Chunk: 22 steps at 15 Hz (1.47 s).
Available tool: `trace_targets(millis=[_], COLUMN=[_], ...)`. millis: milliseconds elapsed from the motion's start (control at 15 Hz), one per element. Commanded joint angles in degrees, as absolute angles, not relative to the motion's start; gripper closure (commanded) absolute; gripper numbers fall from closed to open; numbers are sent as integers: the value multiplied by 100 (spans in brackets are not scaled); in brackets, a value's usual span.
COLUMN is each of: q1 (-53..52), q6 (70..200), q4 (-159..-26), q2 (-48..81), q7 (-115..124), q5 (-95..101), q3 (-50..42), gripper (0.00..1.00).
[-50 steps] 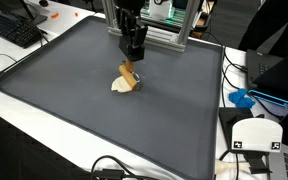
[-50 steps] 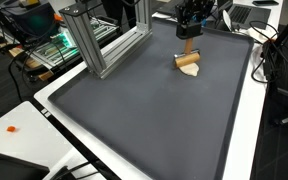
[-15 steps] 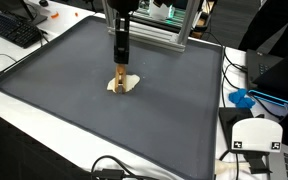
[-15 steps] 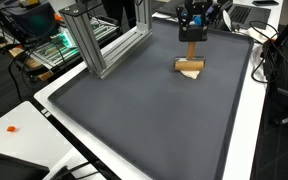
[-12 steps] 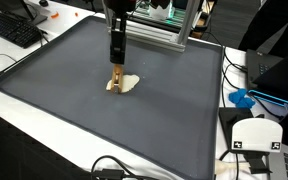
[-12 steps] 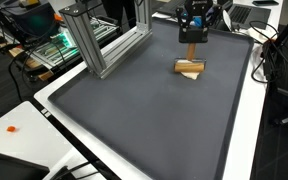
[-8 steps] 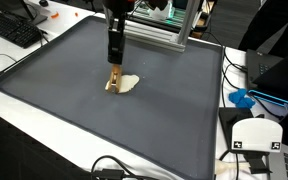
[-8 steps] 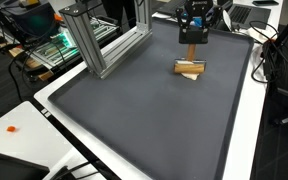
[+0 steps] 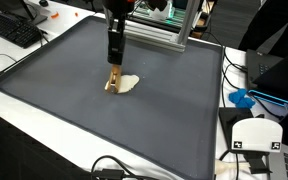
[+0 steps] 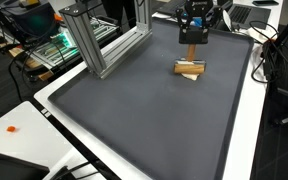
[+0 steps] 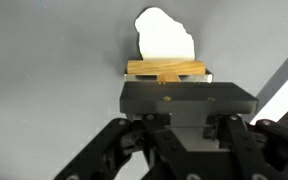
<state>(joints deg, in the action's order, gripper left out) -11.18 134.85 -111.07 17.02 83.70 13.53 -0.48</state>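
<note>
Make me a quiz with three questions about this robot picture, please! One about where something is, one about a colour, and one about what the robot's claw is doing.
1. Where does the white piece lie?
A. Up in the air
B. On the mat, right beside the wooden roller
C. Inside a box

2. What colour is the mat?
A. Red
B. Yellow
C. Dark grey

3. How is the gripper?
A. Shut on the wooden roller's handle
B. Wide open with nothing in it
C. Out of sight

Answers:
1 B: both exterior views show the white piece flat on the mat by the roller's lower end.
2 C: the mat looks dark grey in every view.
3 A: the wooden roller is clamped by its handle in the gripper and reaches down to the mat.
</note>
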Motion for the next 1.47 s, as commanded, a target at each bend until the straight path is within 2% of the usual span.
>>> trace_targets(millis=[0,733,1400], q1=[-988,-982,-986], q6=[13443,12938,12469], q4=[-11144,-11038,-10893], q2=[1909,1916,1725], q7=[7877,6911,6423], q5=[825,-182,-310], q3=[139,309,362], gripper=[78,78,78])
